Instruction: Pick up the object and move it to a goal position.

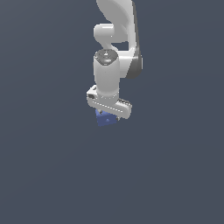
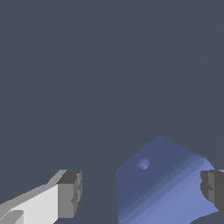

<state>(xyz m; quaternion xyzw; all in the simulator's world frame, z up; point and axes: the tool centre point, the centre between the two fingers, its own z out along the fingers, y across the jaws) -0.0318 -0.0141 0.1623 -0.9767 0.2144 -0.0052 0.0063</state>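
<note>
The blue cube (image 1: 104,119) lies on the dark grey floor, partly hidden under the white hand of my gripper (image 1: 108,114) in the exterior view. In the wrist view the cube (image 2: 162,183) sits between the two fingers of my gripper (image 2: 141,192). One dark fingertip (image 2: 70,194) stands clear of the cube with a visible gap. The other fingertip (image 2: 213,188) is at the cube's opposite edge, and I cannot tell whether it touches. The jaws are open around the cube, which is off-centre between them.
The flat dark grey floor (image 1: 52,175) fills both views. The white arm (image 1: 116,39) rises from the hand to the top of the exterior view. No goal marker or other object shows.
</note>
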